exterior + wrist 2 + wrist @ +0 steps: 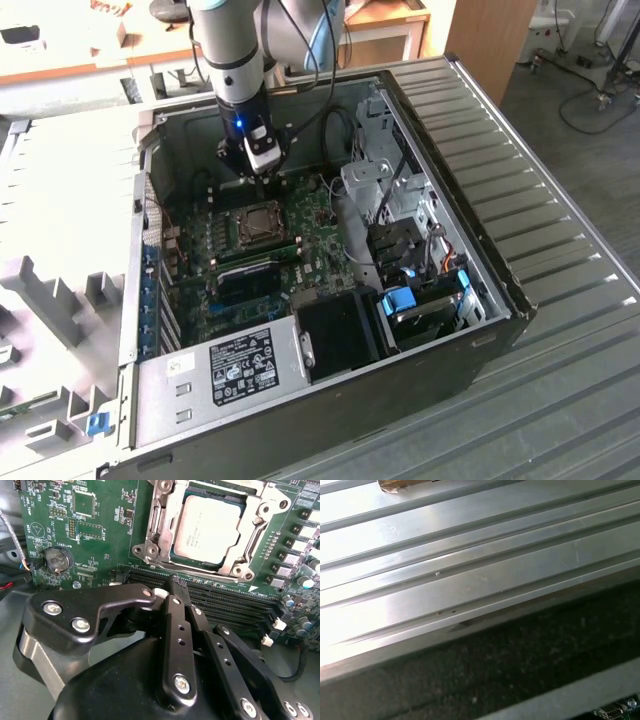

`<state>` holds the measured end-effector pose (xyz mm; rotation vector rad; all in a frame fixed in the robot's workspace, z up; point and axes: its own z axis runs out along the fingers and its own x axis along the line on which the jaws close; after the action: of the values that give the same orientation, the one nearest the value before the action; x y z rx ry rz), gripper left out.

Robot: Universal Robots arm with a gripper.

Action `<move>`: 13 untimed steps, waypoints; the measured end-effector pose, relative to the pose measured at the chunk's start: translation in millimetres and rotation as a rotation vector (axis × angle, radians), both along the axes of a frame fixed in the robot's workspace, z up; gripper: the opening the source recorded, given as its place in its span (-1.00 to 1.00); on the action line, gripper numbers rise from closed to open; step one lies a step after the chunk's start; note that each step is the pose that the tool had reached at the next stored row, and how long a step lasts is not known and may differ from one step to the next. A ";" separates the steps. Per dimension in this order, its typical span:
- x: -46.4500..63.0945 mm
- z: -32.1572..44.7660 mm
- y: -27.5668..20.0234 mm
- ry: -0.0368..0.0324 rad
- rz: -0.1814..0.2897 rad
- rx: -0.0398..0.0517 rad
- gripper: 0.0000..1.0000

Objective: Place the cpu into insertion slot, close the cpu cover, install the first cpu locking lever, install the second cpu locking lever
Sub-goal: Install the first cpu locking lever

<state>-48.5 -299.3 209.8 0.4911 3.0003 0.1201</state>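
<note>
Gripper: the gripper (178, 583) has its two black fingers (173, 622) pressed together, with nothing between them; in the exterior view the gripper (262, 184) hangs inside the open computer case (455, 150), close over the board.
Cpu place: the cpu (207, 527) lies just ahead of the fingertips and lower than them, seated in the insertion slot (195, 564); it does not touch the gripper.
Cpu facing: it lies flat, silvery top up; it is square, so no side is the long one, and its edges run in line with the slot's rim.
Cpu cover: the cpu cover (235, 571) is down around the chip, which shows through its window.
Levers: a thin metal rod (261, 530) runs along one side of the cover; I cannot tell if it is hooked.
Between gripper and cpu: the long black memory slots (230, 597) cross directly under the fingertips.
Beside the gripper: a round coin battery (56, 559) sits on the green motherboard (100, 555), off to one side of the fingers.
Further off: a grey power supply (235, 365) fills the case corner well apart from the gripper.
Under the case: a ridged metal table (470, 580).
</note>
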 end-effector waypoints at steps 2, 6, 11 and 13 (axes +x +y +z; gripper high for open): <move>0.1 -0.8 0.1 -0.0126 0.002 -0.0002 -0.79; 0.1 -1.2 -1.5 -0.0262 0.006 -0.0066 -0.79; 0.0 -1.7 -6.7 -0.0332 0.012 -0.0124 -0.79; 0.0 -2.5 -8.5 -0.0395 0.017 -0.0123 -0.79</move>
<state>-48.5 -307.8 207.3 0.4565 2.9654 0.1112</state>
